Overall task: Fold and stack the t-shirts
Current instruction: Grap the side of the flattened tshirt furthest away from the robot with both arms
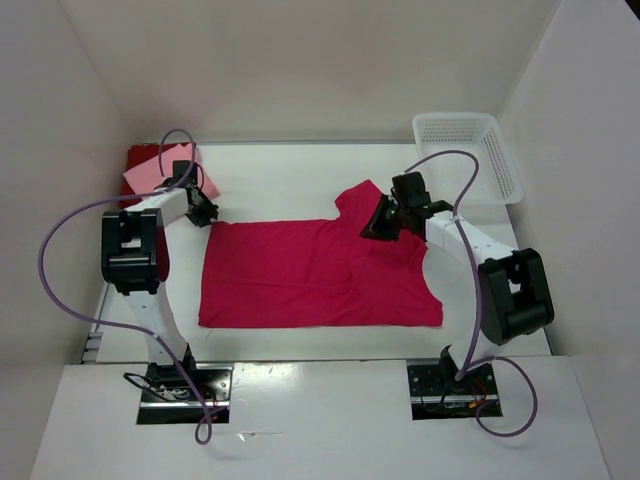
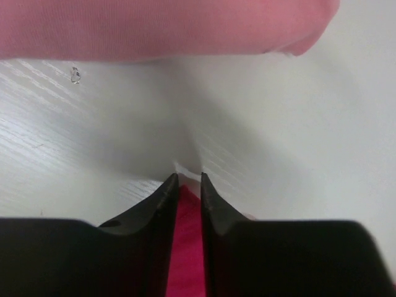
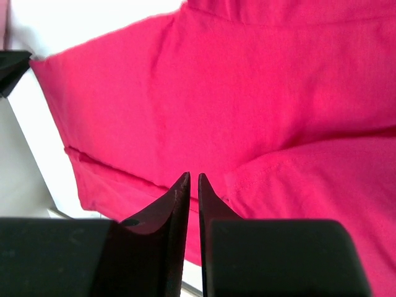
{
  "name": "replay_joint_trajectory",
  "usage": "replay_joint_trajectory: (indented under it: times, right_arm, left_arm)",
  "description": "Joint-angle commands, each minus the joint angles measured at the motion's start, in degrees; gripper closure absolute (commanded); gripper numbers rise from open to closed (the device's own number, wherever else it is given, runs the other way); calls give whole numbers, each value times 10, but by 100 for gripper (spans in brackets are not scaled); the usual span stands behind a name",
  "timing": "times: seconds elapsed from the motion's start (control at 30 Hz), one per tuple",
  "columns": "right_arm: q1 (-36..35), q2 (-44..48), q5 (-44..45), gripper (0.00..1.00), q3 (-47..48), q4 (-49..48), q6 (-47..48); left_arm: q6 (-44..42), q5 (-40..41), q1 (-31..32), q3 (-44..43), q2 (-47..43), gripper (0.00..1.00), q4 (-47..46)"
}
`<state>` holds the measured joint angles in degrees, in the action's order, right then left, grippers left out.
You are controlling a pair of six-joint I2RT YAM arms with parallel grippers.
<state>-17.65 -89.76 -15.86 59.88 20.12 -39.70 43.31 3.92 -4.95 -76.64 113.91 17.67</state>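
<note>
Item one, left gripper [image 2: 186,179]: the jaws are parted by a narrow slit and the tips are bare, with white table [image 1: 290,180] showing between them. A strip of the crimson-magenta t-shirt [image 1: 320,275] shows further back in the gap, so I log this hand as closing on the shirt's corner; I cannot tell whether the finger undersides touch the cloth. From above it sits at the shirt's far left corner. Item two, right gripper [image 3: 193,177]: the jaws are open by only a thin slit, with nothing pinched between the tips. It is poised over the shirt's far right part, beside the sleeve that juts toward the back wall. Whether it touches the fabric I cannot tell. A hemmed layer lies doubled over the shirt body just right of these fingers (the stitching line is plain in the right wrist view). Item three, the crimson-magenta t-shirt itself: spread flat across the middle of the table between the two arms, its long lower edge toward the bases. Item four, light pink t-shirt [image 1: 155,172]: folded, in the far left corner just behind the left gripper, its edge filling the top of the left wrist view. Item five, dark red t-shirt [image 1: 138,158]: under the pink one, showing at that pile's far left side. Item six, white lattice basket [image 1: 500,165]: far right corner, well apart from the shirts.
</note>
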Motion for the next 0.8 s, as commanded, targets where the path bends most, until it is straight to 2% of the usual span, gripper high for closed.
replay_joint_trajectory:
  times: [0.0,0.07,0.13,0.17,0.23,0.27,0.4,0.5,0.63,0.77]
  right_arm:
    - [-6,-17,13,85,50,-33,10]
    - [-6,-40,25,80,75,-39,10]
    - [-6,-73,47,77,120,-33,16]
    - [-6,-85,60,72,136,-33,16]
    - [-6,-131,110,65,185,-33,41]
    - [-1,-148,131,65,217,-33,58]
    - [27,-226,199,65,286,-20,76]
    - [32,-268,243,57,328,-25,96]
    - [32,-379,273,56,458,24,128]
    - [32,-437,303,53,525,43,146]
  left_arm:
    - [-16,13,2,4,15,74,-1]
    - [-16,18,2,9,15,79,-1]
    - [-16,31,2,9,10,89,5]
    - [-16,31,2,14,3,94,5]
    - [-11,36,2,14,-4,98,11]
    - [-11,43,2,14,-13,100,19]
    - [-11,43,7,25,-56,100,25]
    - [-11,43,13,31,-78,100,25]
    - [-11,43,24,37,-97,100,25]
    - [-11,43,29,32,-102,100,31]
